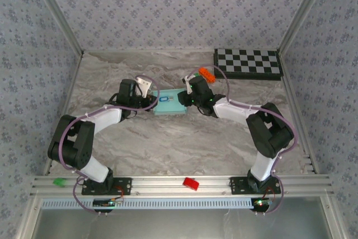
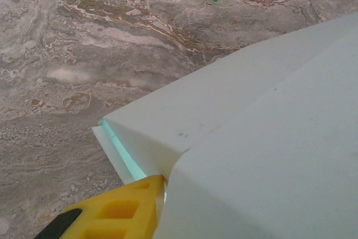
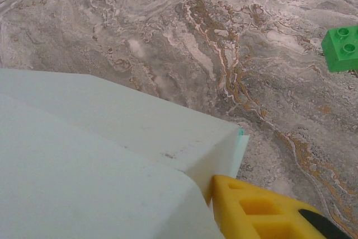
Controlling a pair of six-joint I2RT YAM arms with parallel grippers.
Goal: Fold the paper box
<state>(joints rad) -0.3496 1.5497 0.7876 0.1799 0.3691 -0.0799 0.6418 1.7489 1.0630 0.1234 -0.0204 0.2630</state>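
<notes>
We are looking into a lab test cell: floral-papered panel walls [image 1: 179, 4] are enclosing a grey marbled tabletop [image 1: 168, 144].

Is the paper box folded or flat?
Folded, at least partly: the paper box shows creased, angled panels, one layer over another.

- The top external view looks down from high behind the arm bases [image 1: 106, 186], holding the whole marble table [image 1: 168, 149].
- The left wrist view presses close above the paper box [image 2: 268, 138], looking forward beyond its yellow fingertip [image 2: 112, 214].
- The right wrist view does likewise; all three share that box.
</notes>
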